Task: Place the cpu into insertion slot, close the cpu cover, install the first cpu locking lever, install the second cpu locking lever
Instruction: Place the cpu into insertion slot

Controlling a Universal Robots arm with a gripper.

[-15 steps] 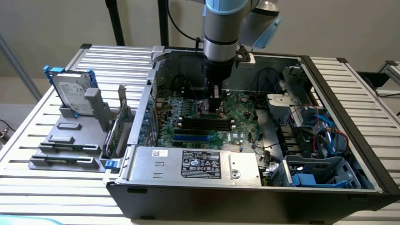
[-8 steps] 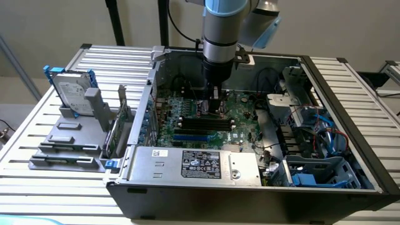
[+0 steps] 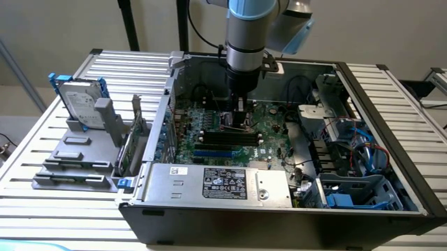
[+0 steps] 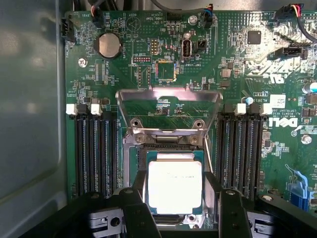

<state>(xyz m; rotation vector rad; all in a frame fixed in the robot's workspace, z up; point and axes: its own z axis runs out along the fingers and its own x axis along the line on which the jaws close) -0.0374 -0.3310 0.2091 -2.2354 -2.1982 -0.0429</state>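
My gripper (image 4: 176, 197) holds the cpu, its two black fingers (image 4: 137, 210) standing wide on either side, against its edges. In the wrist view, the cpu is held flat, pale metal face up, just above the insertion slot (image 4: 166, 148), with a strip of black socket showing past its far edge. The cpu cover (image 4: 168, 94) is swung up, and green board shows through its cut-out centre. Long black memory slots (image 4: 94, 148) flank the socket on both sides, and a coin battery (image 4: 108, 45) sits further out on the motherboard (image 4: 247, 89). From the exterior view I get the wider setting: the arm (image 3: 244, 42) reaches straight down into the open computer case (image 3: 391, 130), with the gripper (image 3: 237, 119) low over the board. The power supply (image 3: 223, 183) lies along the case's near side, and a hard drive (image 3: 78, 102) stands on the slatted table (image 3: 125, 65) toward the exterior view's left
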